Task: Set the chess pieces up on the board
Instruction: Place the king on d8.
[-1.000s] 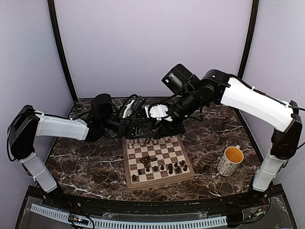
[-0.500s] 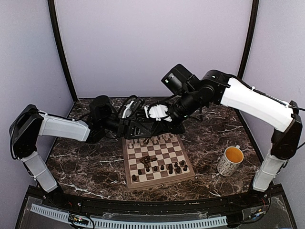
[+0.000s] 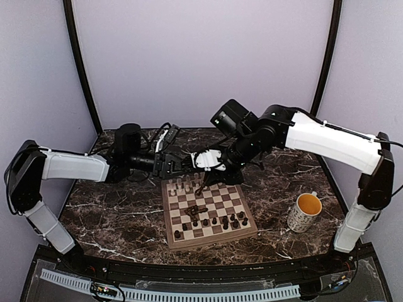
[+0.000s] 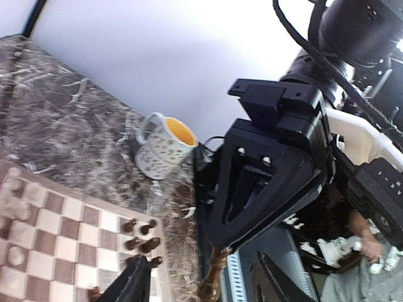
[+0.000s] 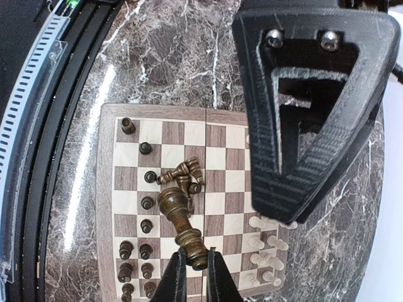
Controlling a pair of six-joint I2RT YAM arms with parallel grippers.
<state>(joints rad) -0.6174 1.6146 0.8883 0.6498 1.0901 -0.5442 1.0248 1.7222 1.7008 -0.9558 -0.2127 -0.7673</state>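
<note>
Dark veined marble tabletop (image 3: 113, 207), closed in by plain lilac walls (image 3: 201, 56), carries a square wooden chessboard with light and dark brown squares (image 5: 106, 207) at the centre of the top view. A speckled mug with a yellow inside (image 3: 305, 212) stands at lower right.

Change over the last second: the two grippers, still close together above the board's upper edge, have drawn slightly apart. The left gripper (image 3: 182, 163), narrowly closed a moment ago, now has its jaws spread and empty and sits further toward the left of the frame. The right gripper (image 5: 194, 272), previously part open, is now clamped on a tall dark brown turned chess piece (image 5: 179, 220). It pinches the head end, so the wide base points away from the fingers, apparently held above the board's squares.

Reading: a handover from left to right appears complete.

On the board, pale cream pieces (image 3: 182, 185) line the upper edge in the top view. Upright dark pieces (image 3: 220, 221) fill the lower rows with gaps, and a small heap of toppled dark pieces (image 3: 197, 209) lies at centre.

Judgement: the held piece probably belongs on a vacant square in the lower rows. The heap remains to be stood up, so the task is only partly done.
</note>
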